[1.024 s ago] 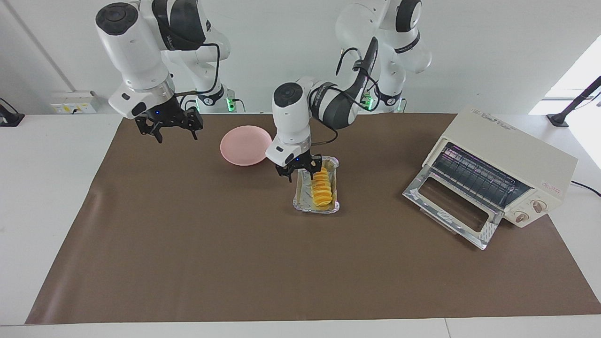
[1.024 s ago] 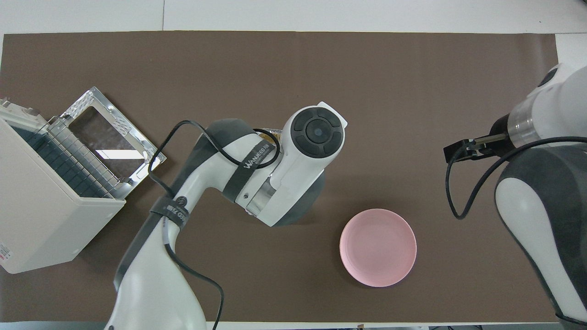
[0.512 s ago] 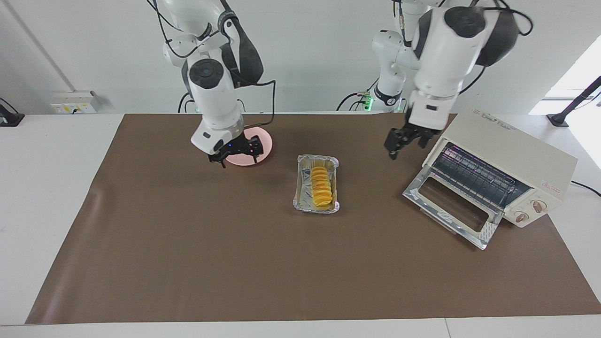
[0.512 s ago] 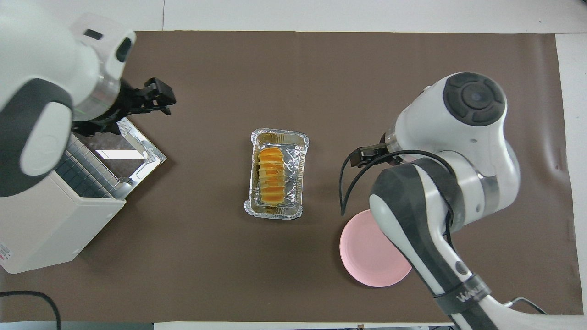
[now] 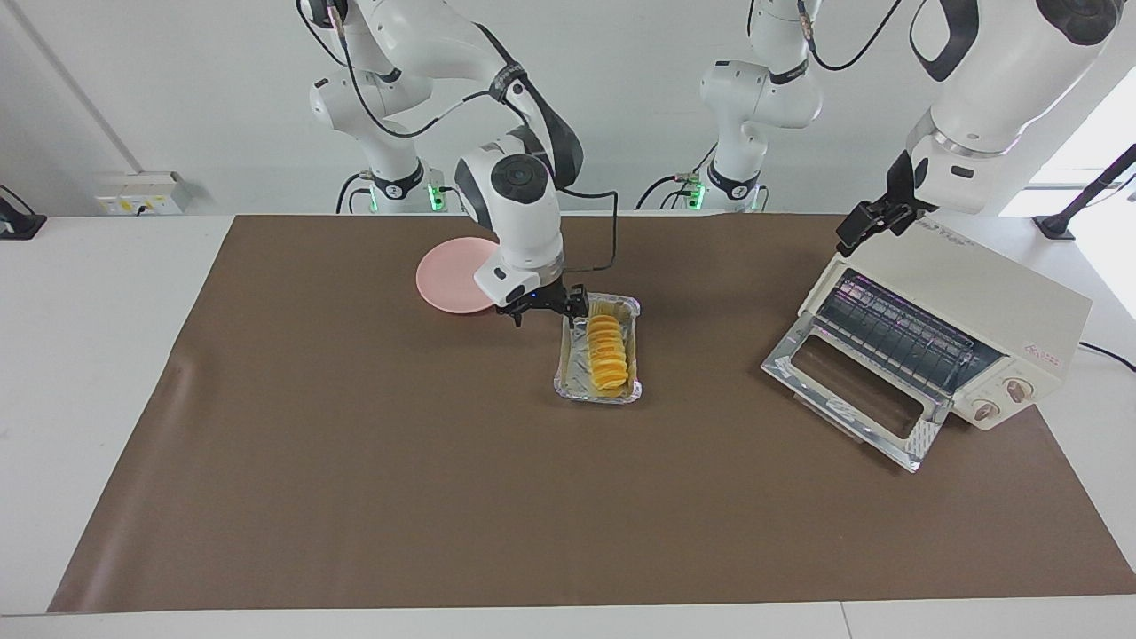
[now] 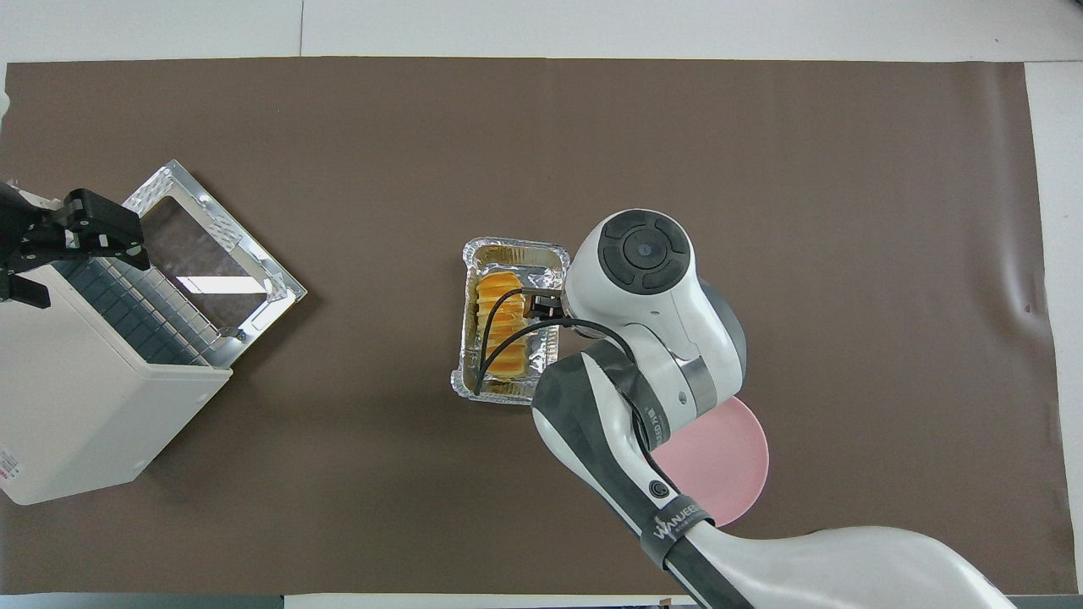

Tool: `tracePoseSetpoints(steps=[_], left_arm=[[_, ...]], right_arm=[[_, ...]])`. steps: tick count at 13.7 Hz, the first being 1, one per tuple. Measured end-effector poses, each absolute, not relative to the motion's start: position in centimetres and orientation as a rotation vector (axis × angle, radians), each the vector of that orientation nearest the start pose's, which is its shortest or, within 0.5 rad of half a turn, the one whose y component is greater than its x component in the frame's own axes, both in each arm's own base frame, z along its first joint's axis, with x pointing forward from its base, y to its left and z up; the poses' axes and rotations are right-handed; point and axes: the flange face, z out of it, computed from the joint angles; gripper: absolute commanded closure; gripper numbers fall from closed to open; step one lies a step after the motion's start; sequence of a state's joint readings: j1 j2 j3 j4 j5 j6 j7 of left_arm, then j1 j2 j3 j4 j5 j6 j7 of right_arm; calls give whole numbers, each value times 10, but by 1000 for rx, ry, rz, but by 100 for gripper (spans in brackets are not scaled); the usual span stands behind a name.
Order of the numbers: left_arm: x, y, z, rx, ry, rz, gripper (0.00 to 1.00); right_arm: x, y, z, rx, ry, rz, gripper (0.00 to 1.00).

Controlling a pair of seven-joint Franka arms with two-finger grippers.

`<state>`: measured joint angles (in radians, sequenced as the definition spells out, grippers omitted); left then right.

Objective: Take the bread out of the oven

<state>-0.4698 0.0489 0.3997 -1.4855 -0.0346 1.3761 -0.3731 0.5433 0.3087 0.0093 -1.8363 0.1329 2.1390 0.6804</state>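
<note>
The bread (image 5: 608, 353) (image 6: 501, 326), a ridged golden loaf, lies in a silver foil tray (image 5: 568, 380) (image 6: 516, 248) on the mat, outside the oven (image 5: 972, 280) (image 6: 76, 414). The oven's glass door (image 5: 843, 390) (image 6: 211, 245) hangs open and the wire rack is bare. My right gripper (image 5: 543, 311) is low at the middle of the tray's long side, between the tray and the plate, open and holding nothing. In the overhead view its wrist covers most of it. My left gripper (image 5: 874, 217) (image 6: 72, 245) hangs open over the oven's top, empty.
A round pink plate (image 5: 448, 271) (image 6: 732, 474) sits beside the tray, nearer the robots toward the right arm's end, partly under the right arm. The brown mat (image 5: 355, 461) covers the table. The oven's knobs (image 5: 1001, 399) face away from the robots.
My left gripper opened, left the tray and swung up over the oven. My right gripper came from its end of the table down to the tray's long side.
</note>
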Motion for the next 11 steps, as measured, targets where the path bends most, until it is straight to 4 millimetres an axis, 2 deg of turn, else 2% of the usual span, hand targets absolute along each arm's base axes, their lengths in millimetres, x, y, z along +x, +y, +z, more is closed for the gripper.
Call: tracePoseSetpoints(steps=[1,2,4,5,6,11], left_arm=[[537,-45,628,-3080,-441,280,0],[530,-41,634,-3086,-423,300,0],[524,-32,643,-3099,-416,293,0],[523,-29,644,-3101,-417,291,0],[523,-28,642,-3101,-414,296,0],[526,-24,633,-3106,-392,298,0]], right_arm=[[536,335,349,-3008,352,114,0],[536,335,335,-2989,380,108,5],[531,337,318,-2984,395,105,36],[528,338,314,-2984,399,106,81],[523,343,310,-2982,410,103,100],[516,348,305,-2978,417,91,100]])
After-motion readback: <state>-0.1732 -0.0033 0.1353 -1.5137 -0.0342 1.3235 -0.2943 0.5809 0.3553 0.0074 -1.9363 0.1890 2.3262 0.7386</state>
